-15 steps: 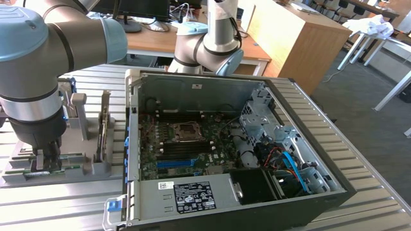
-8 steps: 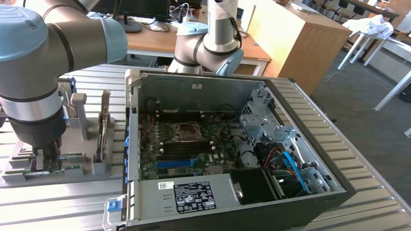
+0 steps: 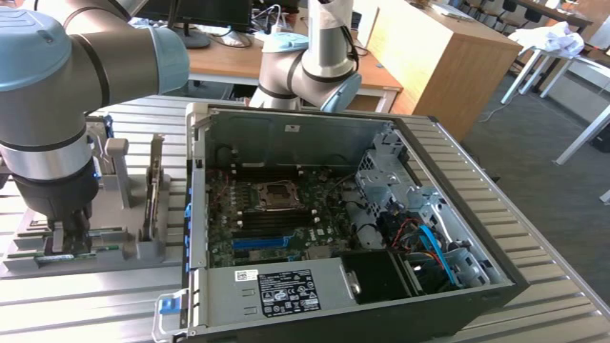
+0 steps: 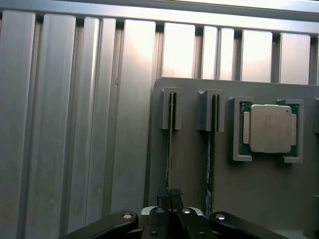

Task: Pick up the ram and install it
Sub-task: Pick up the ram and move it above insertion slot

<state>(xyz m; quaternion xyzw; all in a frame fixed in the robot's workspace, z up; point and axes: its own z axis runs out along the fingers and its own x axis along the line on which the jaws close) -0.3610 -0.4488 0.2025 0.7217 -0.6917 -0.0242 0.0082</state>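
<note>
The ram (image 4: 169,149) is a thin green stick standing on edge in a slot of the grey holder (image 4: 189,164). My gripper (image 4: 169,193) is down on its near end, with the two black fingertips (image 4: 161,194) pressed against either side of the stick. In the exterior view the gripper (image 3: 71,239) sits low over the holder (image 3: 133,246) at the exterior view's left, and the ram (image 3: 59,256) shows green with a white label just under it. A second ram stick (image 4: 211,149) stands in the neighbouring slot.
A square silver processor chip (image 4: 270,128) lies in a pocket of the same holder. The open computer case (image 3: 458,286) stands to the exterior view's right, with the motherboard (image 3: 276,218) and its blue slot (image 3: 262,242) inside. A second robot arm (image 3: 319,68) stands behind the case.
</note>
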